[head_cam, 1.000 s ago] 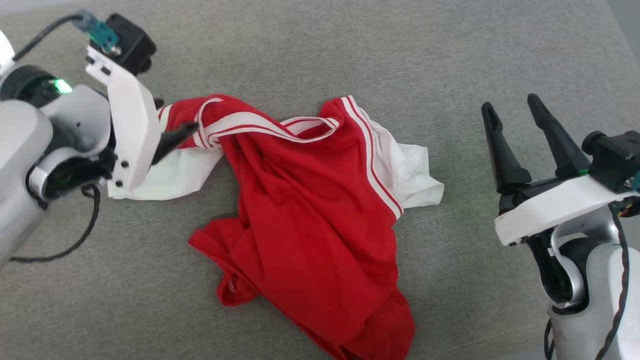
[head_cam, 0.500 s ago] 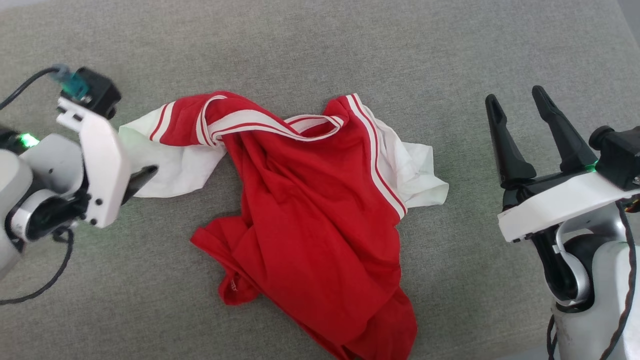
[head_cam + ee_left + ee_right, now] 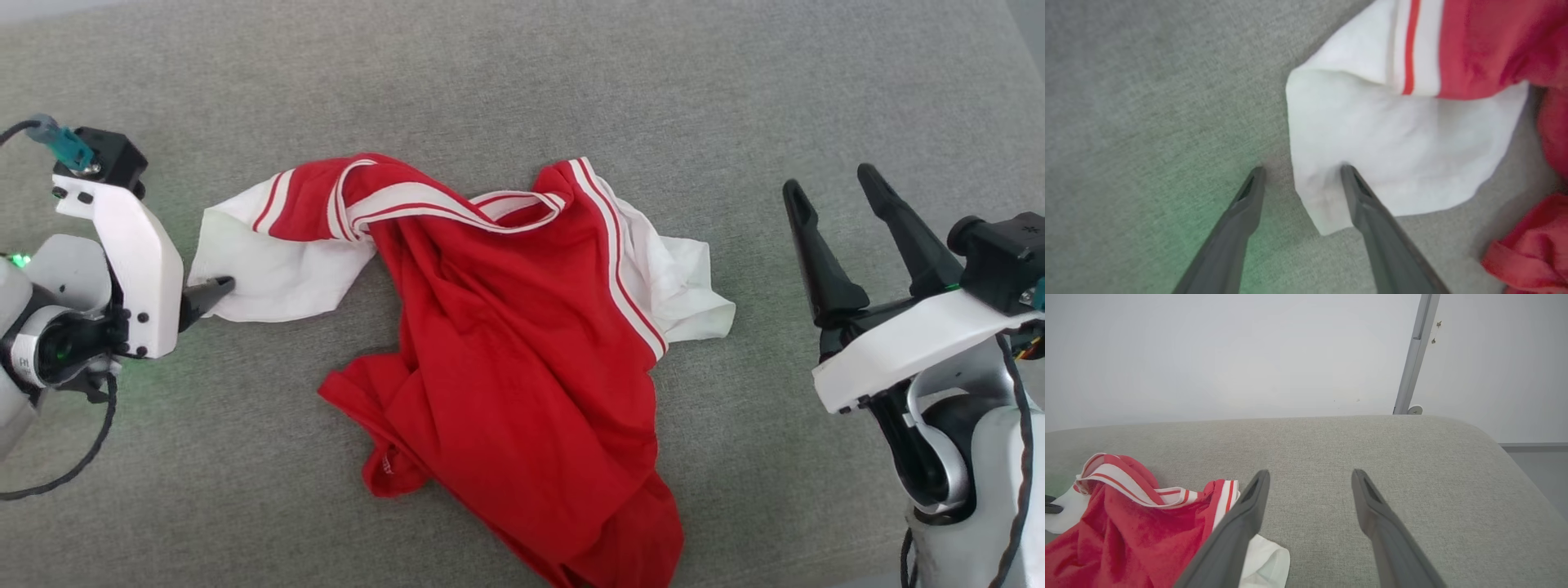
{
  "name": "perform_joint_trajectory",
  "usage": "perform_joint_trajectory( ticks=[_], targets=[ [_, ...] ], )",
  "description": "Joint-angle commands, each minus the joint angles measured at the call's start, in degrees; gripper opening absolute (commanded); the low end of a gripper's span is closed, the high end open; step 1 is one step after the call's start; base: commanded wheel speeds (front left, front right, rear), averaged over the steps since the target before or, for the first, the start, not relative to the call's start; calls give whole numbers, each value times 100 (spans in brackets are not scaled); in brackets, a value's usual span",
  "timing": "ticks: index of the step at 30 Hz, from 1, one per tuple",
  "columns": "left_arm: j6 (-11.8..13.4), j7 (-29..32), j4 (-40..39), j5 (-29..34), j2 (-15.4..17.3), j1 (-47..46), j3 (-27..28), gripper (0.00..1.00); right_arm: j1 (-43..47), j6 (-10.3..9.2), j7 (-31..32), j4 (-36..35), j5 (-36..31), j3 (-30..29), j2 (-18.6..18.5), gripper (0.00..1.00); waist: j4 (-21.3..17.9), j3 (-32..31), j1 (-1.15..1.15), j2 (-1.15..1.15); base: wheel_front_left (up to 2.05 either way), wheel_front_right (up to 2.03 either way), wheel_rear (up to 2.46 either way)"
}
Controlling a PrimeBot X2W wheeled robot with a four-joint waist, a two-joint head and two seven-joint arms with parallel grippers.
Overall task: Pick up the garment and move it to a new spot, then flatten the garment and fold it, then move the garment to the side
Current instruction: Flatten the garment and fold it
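Grey cushion (image 3: pixel 522 73): left gripper (image 3: pixel 1302 170) lowered, wide and empty, sleeve (image 3: pixel 269 273) at its tips; right gripper (image 3: pixel 831 181) wide, idle; garment (image 3: pixel 506 367) unflattened.

One red shirt (image 3: pixel 506 367) is counted on one grey cushion (image 3: pixel 571 82). Two white sleeves are tallied: one sleeve (image 3: pixel 261 273), then a second sleeve (image 3: pixel 690 286). Two grippers are counted, the left gripper (image 3: pixel 1301 168) and the right gripper (image 3: pixel 829 180), with two dark fingers (image 3: pixel 816 261) each. One pole (image 3: pixel 1412 363) is spotted.
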Motion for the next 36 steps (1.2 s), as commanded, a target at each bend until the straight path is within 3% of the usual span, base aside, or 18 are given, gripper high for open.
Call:
perform_joint_trajectory(
  ticks=[1, 6, 11, 16, 20, 28, 29, 30, 31, 36],
  targets=[
    [-29, 155, 75, -106, -107, 394, -170, 0, 26, -2, 34, -15, 36, 31, -22, 100, 24, -16, 0, 0, 0, 0, 0],
    [-85, 133, 39, -202, -139, 377, -122, 0, 89, -2, 158, -52, 58, 34, -77, 100, 115, -66, 0, 0, 0, 0, 0],
    [-72, -65, -234, -69, 229, 359, -24, 0, 121, -2, 270, -72, 63, -11, -129, 100, 198, -129, 0, 0, 0, 0, 0],
    [159, -196, -695, -74, 764, 499, 72, 0, 208, -2, 458, -106, 103, -12, -200, 100, 274, -181, 0, 0, 0, 0, 0],
    [486, -259, -1075, -142, 1255, 766, 83, 0, 235, -2, 572, -136, 121, -83, -267, 100, 377, -160, 0, 0, 0, 0, 0],
    [736, -541, -1101, -345, 1343, 1058, 175, 0, 188, -2, 764, -123, 145, -25, -366, 100, 514, -110, 0, 0, 0, 0, 0],
    [752, -603, -1095, -354, 1332, 1083, 191, 26, 178, -2, 795, -115, 169, 16, -380, 100, 528, -108, 0, 0, 0, 0, 0],
    [756, -693, -1101, -397, 1305, 1102, 228, 71, 170, -2, 826, -104, 188, 61, -393, 100, 544, -106, 0, 0, 0, 0, 0],
    [756, -803, -1113, -413, 1281, 1113, 265, 100, 163, -2, 869, -92, 196, 108, -410, 100, 562, -106, 0, 0, 0, 0, 0],
    [679, -1462, -1312, -302, 1168, 1158, 418, 100, 104, -2, 1170, 88, 324, 391, -591, 100, 687, -93, 0, 0, 0, 0, 0]
  ],
)
